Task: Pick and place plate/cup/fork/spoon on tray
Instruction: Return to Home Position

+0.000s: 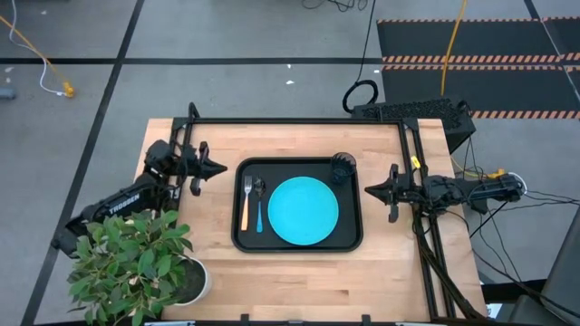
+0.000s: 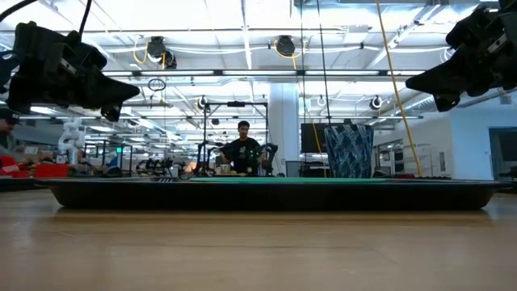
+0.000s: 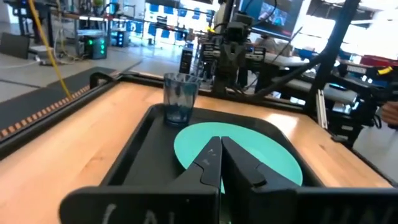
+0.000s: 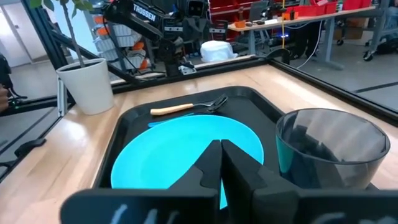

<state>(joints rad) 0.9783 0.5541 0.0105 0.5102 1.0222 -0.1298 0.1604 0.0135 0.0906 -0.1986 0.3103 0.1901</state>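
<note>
The black tray (image 1: 243, 237) lies at the table's middle. On it rest the turquoise plate (image 1: 303, 210), the orange-handled fork (image 1: 245, 206) and blue-handled spoon (image 1: 259, 213) side by side at its left, and the dark cup (image 1: 343, 167) upright in its far right corner. My left gripper (image 1: 220, 168) hangs shut left of the tray, pointing level toward it. My right gripper (image 1: 369, 189) hangs shut right of the tray, also level. Both hold nothing. In the right wrist view the cup (image 4: 331, 148) stands close by, the plate (image 4: 186, 152) ahead.
A potted plant in a white pot (image 1: 136, 263) stands at the table's near left corner. A black frame rail (image 1: 299, 120) runs along the far edge and another (image 1: 421, 226) down the right side. A person (image 2: 242, 149) stands far behind the table.
</note>
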